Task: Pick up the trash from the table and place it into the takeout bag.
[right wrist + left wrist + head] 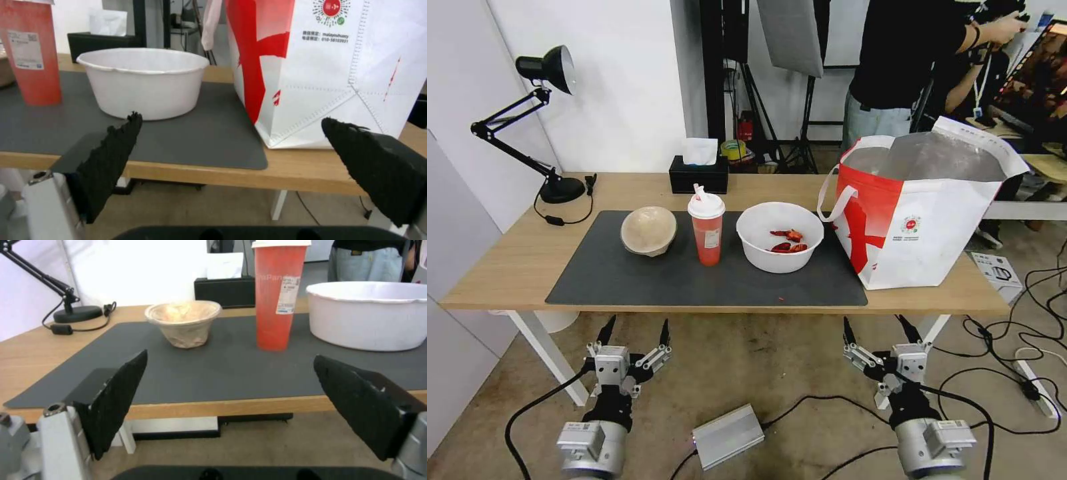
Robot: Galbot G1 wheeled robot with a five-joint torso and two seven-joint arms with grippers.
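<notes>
**Trash in a row, bag at the right end**

White bowl (780,237) with red scraps: on the counter (507,267) mat, beside the takeout bag (924,213); nearer the right hand (882,328). Red cup (706,230), beige bowl (648,230): ahead of the left hand (634,329). Both hands wide open, empty, in front of the counter edge.

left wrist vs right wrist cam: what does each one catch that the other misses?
Left wrist alone: the whole beige paper bowl upright on the mat, the desk lamp, and the open left gripper short of the table edge.
Right wrist alone: the takeout bag standing beside the white bowl, and the open right gripper.
Both: white bowl, red drink cup, black tissue box, dark grey mat, table.
</notes>
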